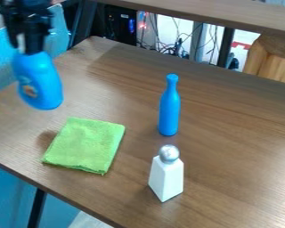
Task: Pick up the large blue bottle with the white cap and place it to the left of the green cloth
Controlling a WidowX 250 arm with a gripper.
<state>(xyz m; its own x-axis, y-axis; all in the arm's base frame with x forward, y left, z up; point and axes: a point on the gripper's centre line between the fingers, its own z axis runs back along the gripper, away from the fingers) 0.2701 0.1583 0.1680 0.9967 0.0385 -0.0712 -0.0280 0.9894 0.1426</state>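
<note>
Holding: one blue squeeze bottle, aloft at ten o'clock

- Gripper [30,50], ten o'clock: fingers closed on the top of the blue squeeze bottle [39,82], which hangs base down, slightly tilted, off the counter [240,133].
- Green cloth [85,144], eight o'clock: folded, flat, near the front-left edge.
- Slim blue bottle [169,111], just right of centre: upright.
- White shaker [167,178], silver ball top, five o'clock: upright, nearer the front.
- Step in hand, as judged: carrying. Next move calls for a level base, a firm grip and a slow descent.
- Edges: back edge, eleven to two o'clock; front-left edge, eight to seven.
- Open room: broad bare wood, two to four o'clock; tighter between cloth and slim blue bottle.
</note>
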